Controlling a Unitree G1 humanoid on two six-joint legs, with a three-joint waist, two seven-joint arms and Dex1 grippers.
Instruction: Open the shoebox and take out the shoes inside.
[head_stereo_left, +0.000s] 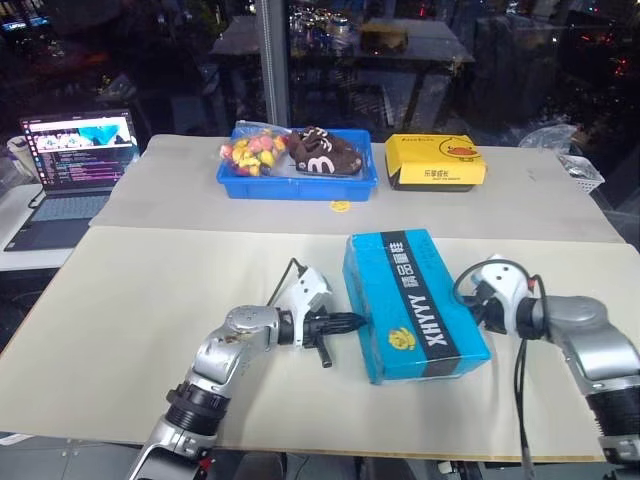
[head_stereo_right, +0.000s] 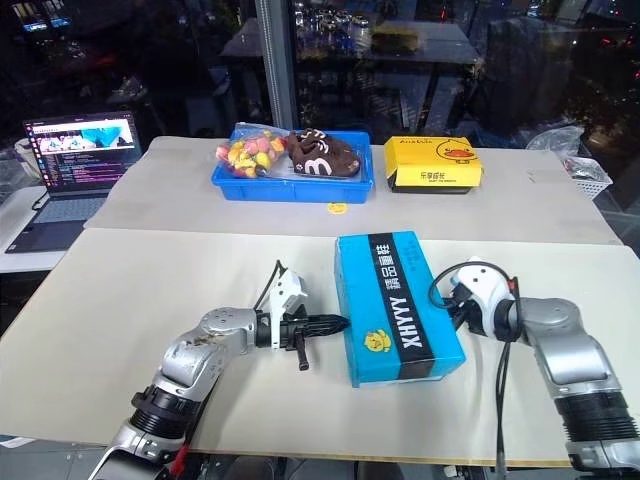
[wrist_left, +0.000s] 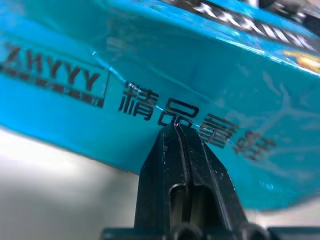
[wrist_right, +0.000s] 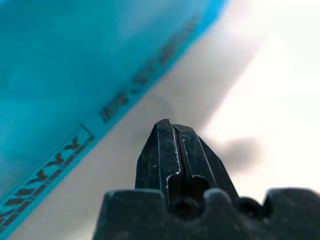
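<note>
Shoebox (head_stereo_left: 412, 302) lies lid-down closed, contents hidden, between both pinched-together grippers.

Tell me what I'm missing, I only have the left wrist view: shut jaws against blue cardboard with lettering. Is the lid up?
Observer: No. From the head views the shoebox lies closed on the table, lid flat, no shoes showing.
Operator: Where is the other arm?
Observer: The right gripper is at the box's opposite long side, jaws shut, holding nothing.
Operator: And mine, is it at the lid edge?
Observer: The left gripper points level at the box's left long side; whether it touches I cannot tell.
Operator: Anything else nearby?
Observer: At the back, a blue tray and a yellow duck box, well apart from the shoebox.
</note>
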